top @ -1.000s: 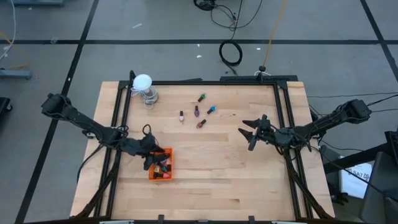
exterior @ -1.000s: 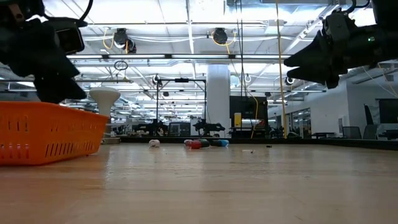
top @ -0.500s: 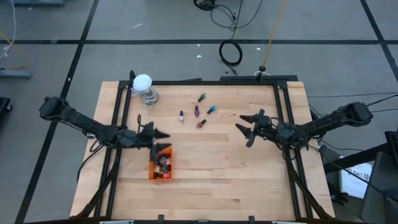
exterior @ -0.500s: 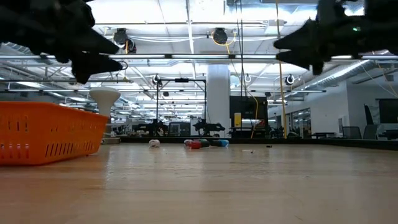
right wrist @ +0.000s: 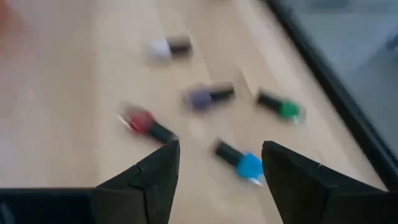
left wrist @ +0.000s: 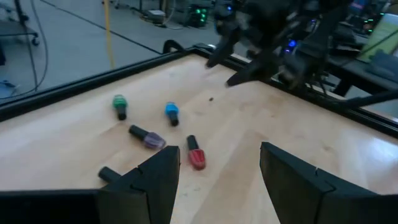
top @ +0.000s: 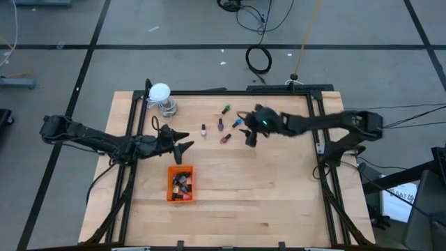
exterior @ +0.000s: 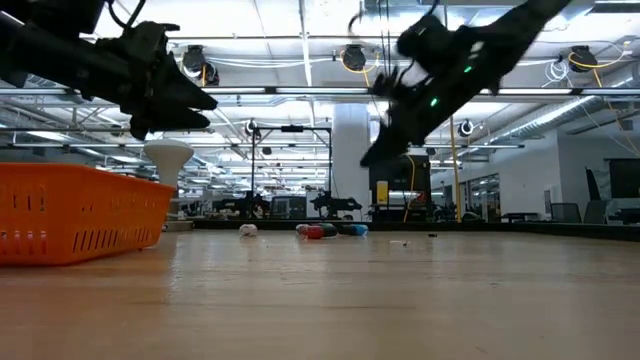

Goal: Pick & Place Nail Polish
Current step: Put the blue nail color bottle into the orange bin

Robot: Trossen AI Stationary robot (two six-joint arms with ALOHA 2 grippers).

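Five nail polish bottles are lying loose on the wooden table point(top: 279, 195), the green point(top: 226, 109), blue point(top: 237, 123), purple point(top: 220, 124), red point(top: 226, 138) and pale one point(top: 203, 130), while several more, perhaps seven though the pile is hard to count, are sitting in the orange tray point(top: 169, 188), so I am judging the job a bit over half done. My right gripper point(top: 249, 134) is hanging spread and empty just beside the blue bottle. My left gripper point(top: 182, 144) is hovering released and empty between the tray and the loose cluster.
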